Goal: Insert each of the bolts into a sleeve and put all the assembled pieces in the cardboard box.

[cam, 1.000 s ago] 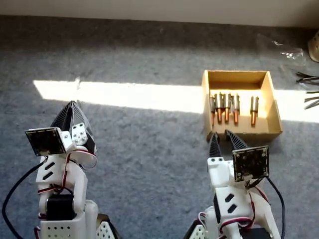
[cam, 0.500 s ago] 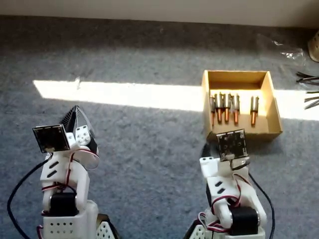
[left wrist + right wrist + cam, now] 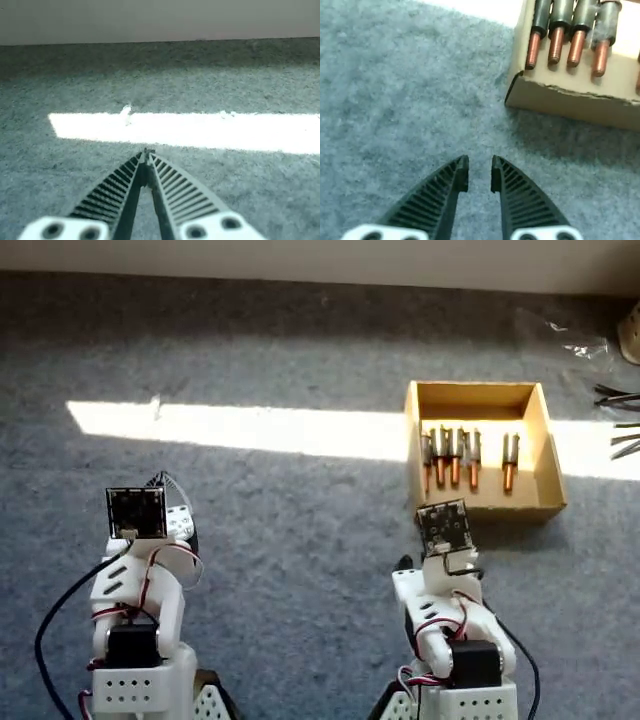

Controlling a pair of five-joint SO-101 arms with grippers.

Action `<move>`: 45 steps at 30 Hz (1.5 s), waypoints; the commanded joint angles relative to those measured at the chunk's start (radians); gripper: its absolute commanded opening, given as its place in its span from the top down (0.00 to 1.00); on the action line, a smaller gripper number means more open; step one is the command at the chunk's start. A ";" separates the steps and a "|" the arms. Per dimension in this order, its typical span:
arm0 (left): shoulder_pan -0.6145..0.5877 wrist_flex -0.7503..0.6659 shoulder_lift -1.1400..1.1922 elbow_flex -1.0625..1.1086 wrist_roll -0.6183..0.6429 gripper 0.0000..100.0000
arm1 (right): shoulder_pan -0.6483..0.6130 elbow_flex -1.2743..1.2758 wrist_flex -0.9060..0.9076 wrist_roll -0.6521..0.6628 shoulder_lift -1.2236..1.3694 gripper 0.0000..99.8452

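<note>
arms [image 3: 135,605] white | cables [image 3: 47,625] black, red | left pincer [image 3: 146,155], right pincer [image 3: 480,172] black, ribbed

We see a hard band of sunlight [image 3: 250,432] lying across the grey carpet [image 3: 300,560] and through the open brown cardboard box [image 3: 480,390], burnt to white glare in both wrist views, while everything else sits in soft, even shade.

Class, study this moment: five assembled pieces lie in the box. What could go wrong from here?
The right gripper sits close to the cardboard box's near wall, so a forward swing might shove the box. The assembled pieces lie loose inside, so a knock could probably roll them together.
</note>
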 commanded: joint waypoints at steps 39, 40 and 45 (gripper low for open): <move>-0.007 0.532 -0.012 -0.162 0.132 0.99 | 0.007 0.130 -0.018 -0.192 -0.004 0.93; -0.007 0.532 -0.012 -0.134 0.132 0.99 | 0.007 0.140 -0.018 -0.192 -0.004 0.93; -0.007 0.528 -0.012 -0.012 0.132 0.99 | 0.007 0.177 -0.018 -0.190 -0.004 0.93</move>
